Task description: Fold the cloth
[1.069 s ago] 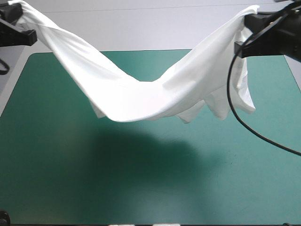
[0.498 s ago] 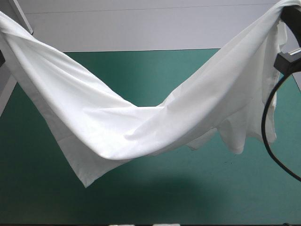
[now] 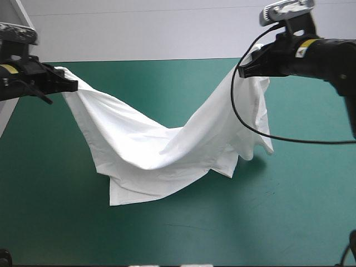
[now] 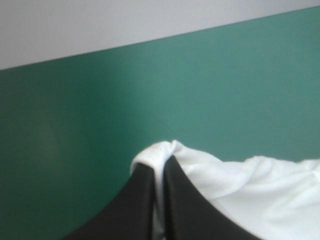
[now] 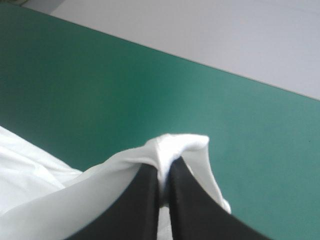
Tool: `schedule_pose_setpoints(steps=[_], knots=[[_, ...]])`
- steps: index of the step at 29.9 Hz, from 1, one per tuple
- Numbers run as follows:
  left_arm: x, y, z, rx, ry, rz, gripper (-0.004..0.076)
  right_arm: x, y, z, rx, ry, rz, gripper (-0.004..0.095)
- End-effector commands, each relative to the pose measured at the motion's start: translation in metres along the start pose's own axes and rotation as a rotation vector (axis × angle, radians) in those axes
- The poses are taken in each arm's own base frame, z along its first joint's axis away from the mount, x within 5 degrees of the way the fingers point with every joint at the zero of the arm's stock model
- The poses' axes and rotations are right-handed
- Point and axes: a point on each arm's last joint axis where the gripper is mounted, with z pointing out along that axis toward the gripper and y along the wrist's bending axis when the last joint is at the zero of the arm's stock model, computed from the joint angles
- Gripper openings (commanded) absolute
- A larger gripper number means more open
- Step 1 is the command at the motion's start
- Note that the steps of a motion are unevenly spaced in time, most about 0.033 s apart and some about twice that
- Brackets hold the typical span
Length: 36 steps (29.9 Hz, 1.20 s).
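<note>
1. White cotton, teal-green backdrop: the T-shirt (image 3: 161, 150) hangs as one sagging band above the teal-green cover (image 3: 289, 217), slung between your two grippers.
2. Your left gripper (image 3: 69, 84) sits over the cover's left edge, toward its far corner. The left wrist view shows its black fingers all but closed, with a fold of the shirt pinched between their tips.
3. Your right gripper (image 3: 247, 67) sits over the far part of the cover, right of its centre. Its fingers are likewise nearly closed, with a small tuft of shirt bunched at the tips.
4. The relation that matters: the shirt's long axis runs between the grippers, roughly parallel to the cover's far edge. From both grippers, all the loose cloth falls toward the cover's centre and near side.
5. The band dips lowest around the cover's centre. Its lower hem appears to rest on the cover there, with one corner reaching toward the near side, left of centre.
6. A shorter flap, probably a sleeve, dangles under the right gripper, above the cover's right half.
7. Neither arm is nearer; each holds one end. My judgement is that the coming move needs both ends travelling together across the cover, keeping that axis straight so the hem lays out flat.
</note>
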Motion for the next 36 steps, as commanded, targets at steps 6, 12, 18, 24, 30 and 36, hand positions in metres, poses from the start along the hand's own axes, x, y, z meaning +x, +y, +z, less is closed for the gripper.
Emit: schedule_pose_setpoints(steps=[6,12,18,24,30,36], knots=[[0.018,0.023,0.111,-0.065,-0.080,-0.067,0.0019,0.002,-0.016,0.135,0.030,-0.076,-0.024,-0.0014],[0.033,0.039,0.190,-0.097,-0.067,-0.092,0.0019,0.024,-0.028,0.233,0.057,-0.146,-0.019,-0.0014],[0.051,0.050,0.246,-0.130,-0.087,-0.116,0.0019,0.048,-0.033,0.286,0.067,-0.160,-0.006,-0.0011],[0.059,0.056,0.270,-0.159,-0.115,-0.114,0.0032,0.050,-0.034,0.293,0.077,-0.198,-0.038,0.0203],[0.055,0.058,0.271,-0.174,-0.164,-0.123,0.0347,0.043,-0.035,0.281,0.094,-0.163,-0.094,0.0733],[0.035,0.057,0.259,-0.143,-0.120,-0.084,0.0694,0.028,-0.039,0.243,0.118,-0.120,-0.098,0.0705]])
